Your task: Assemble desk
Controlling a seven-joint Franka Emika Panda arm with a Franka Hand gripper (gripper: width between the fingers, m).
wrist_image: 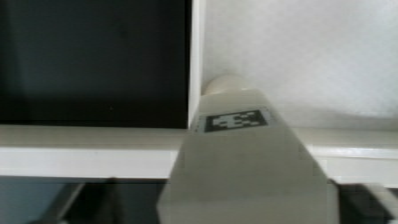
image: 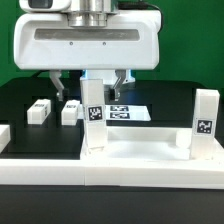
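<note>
The gripper (image: 91, 86) is hanging with its jaws spread either side of an upright leg (image: 94, 128) standing on the desk panel (image: 140, 165). A second leg (image: 206, 122) is standing at the exterior view's right, while two loose legs (image: 38, 111) (image: 70, 110) are lying behind.

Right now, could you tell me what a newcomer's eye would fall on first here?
The big white claw, hanging open over an upright tagged leg on the desk panel. A second leg stands at the exterior view's right; two loose legs lie on the black table.
</note>
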